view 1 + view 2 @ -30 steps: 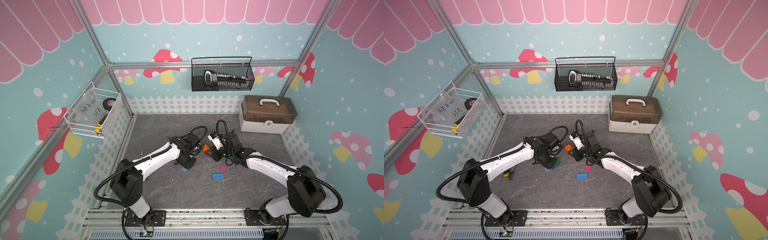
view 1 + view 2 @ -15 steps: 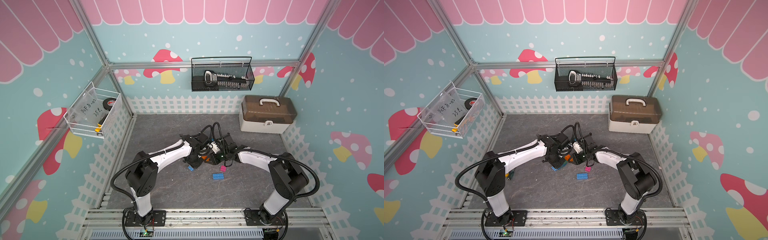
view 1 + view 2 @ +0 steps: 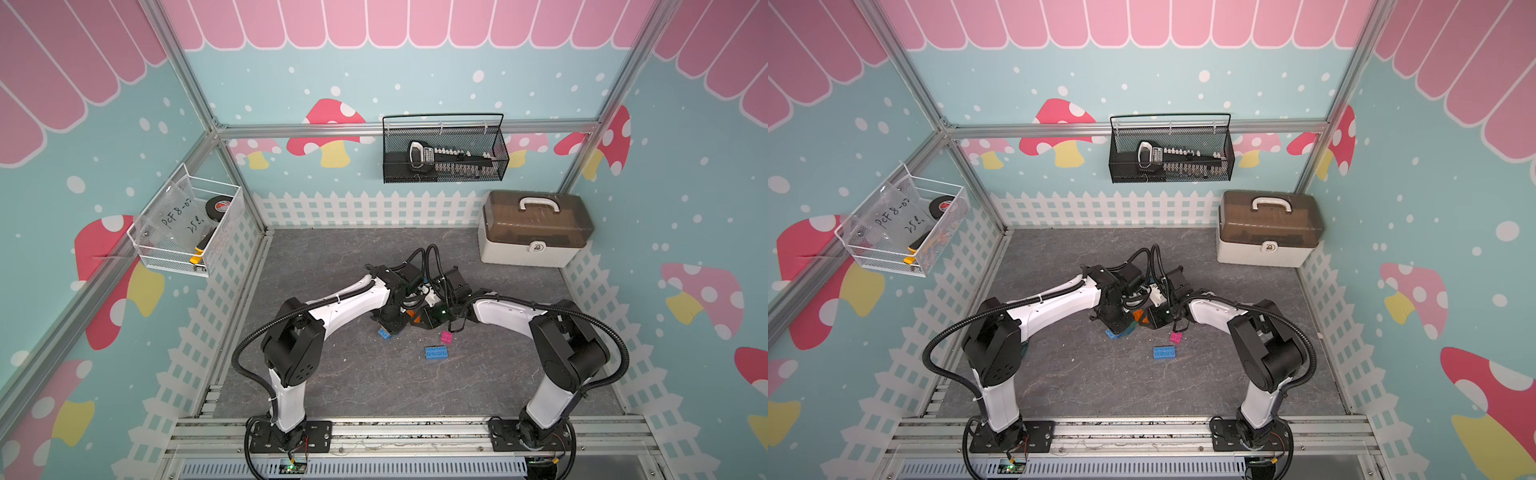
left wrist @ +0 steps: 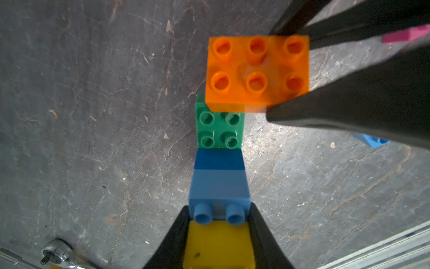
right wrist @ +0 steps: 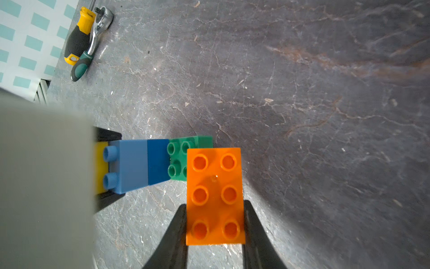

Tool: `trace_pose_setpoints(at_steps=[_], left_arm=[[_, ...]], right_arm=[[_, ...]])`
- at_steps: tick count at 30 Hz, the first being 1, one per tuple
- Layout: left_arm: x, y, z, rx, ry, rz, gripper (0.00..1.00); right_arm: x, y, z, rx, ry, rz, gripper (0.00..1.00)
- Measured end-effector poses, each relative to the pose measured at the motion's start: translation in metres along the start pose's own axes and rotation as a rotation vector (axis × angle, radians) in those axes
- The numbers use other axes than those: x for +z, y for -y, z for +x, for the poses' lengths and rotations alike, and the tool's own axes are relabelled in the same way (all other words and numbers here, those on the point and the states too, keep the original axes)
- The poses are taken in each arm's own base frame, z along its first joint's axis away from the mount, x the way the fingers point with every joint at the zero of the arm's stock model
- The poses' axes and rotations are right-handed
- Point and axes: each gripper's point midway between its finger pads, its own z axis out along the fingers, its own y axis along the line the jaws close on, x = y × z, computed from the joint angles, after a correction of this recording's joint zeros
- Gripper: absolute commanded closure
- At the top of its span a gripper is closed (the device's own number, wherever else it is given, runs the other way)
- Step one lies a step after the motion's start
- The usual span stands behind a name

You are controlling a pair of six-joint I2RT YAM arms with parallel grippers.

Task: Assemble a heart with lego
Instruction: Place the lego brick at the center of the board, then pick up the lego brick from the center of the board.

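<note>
Clamps the left end effector (image 4: pixel 218 209) on the yellow end of the part-built heart (image 4: pixel 218 184), a row of joined studded plastic bricks running yellow, light blue, dark blue, green, with black fingers (image 4: pixel 176 233) pressed against both sides of the yellow piece. Closes the right end effector (image 5: pixel 214 205) on a translucent orange six-stud plastic brick (image 5: pixel 215 193), gripped across its width at one short end. Holds both close together over the middle of the grey stone-patterned tabletop (image 3: pixel 332 257). Presents the orange brick stud-side toward both wrist cameras, one corner overlapping the green brick (image 4: pixel 220 130) at the heart's free end; cannot tell whether touching there. Shows, in both top views, a small pink plastic brick (image 3: pixel 446 336) loose on the tabletop just beside the right end effector, and a longer light blue studded brick (image 3: pixel 436 353) near it, toward the front rail. Shows, in the right wrist view, a chrome ratchet with a teal handle (image 5: pixel 92 39) touching a yellow-and-black tool handle (image 5: pixel 78 35) near the tabletop's edge.
</note>
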Motion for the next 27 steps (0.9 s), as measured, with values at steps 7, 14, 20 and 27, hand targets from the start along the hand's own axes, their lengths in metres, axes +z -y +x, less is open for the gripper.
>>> trace_pose_setpoints(at_steps=[7,14,20,27], left_arm=[[-0.001,0.001,-0.009,0.022,0.036,-0.007,0.46],[-0.01,-0.007,-0.018,-0.005,0.151,-0.051,0.41],[-0.057,-0.027,-0.008,-0.17,0.351,-0.121,0.33],[-0.075,-0.015,0.064,-0.342,0.638,-0.035,0.15]], right_arm=[[0.003,0.005,0.005,0.012,-0.019,0.019,0.73],[0.004,0.004,0.005,0.01,-0.02,0.016,0.73],[0.004,0.001,0.006,0.006,-0.024,0.012,0.74],[0.002,-0.001,0.005,0.001,-0.02,0.01,0.74]])
